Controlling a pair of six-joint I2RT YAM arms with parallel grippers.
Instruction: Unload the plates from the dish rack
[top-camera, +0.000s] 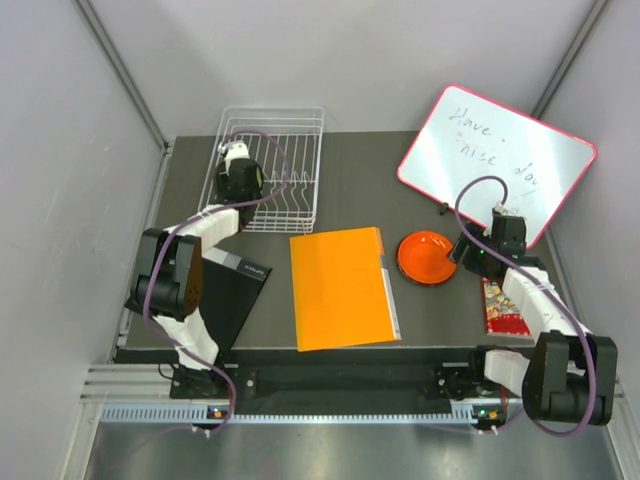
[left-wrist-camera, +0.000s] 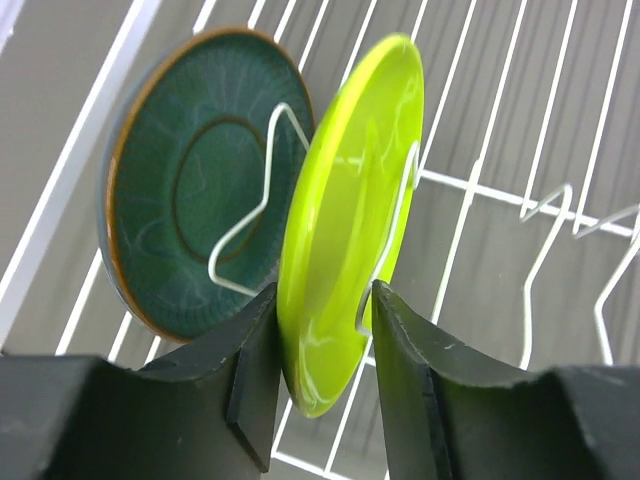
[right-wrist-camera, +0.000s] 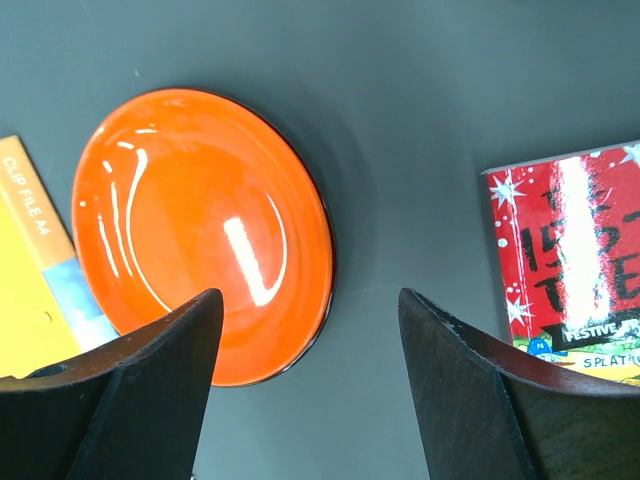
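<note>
The white wire dish rack (top-camera: 300, 150) stands at the back left of the table. In it a lime green plate (left-wrist-camera: 350, 200) and a dark teal plate (left-wrist-camera: 190, 180) stand on edge between prongs. My left gripper (left-wrist-camera: 322, 292) (top-camera: 237, 160) is open and straddles the green plate's lower rim, with a gap and a wire prong on the right side. An orange plate (right-wrist-camera: 190, 220) (top-camera: 425, 257) lies flat on the table at the right. My right gripper (right-wrist-camera: 310, 295) (top-camera: 462, 252) hangs open just right of it, holding nothing.
An orange clip file (top-camera: 340, 285) lies mid-table. A pink-framed whiteboard (top-camera: 500, 150) leans at the back right. A red book (right-wrist-camera: 580, 260) (top-camera: 503, 310) lies near the right arm. A black flat object (top-camera: 235, 290) sits by the left arm.
</note>
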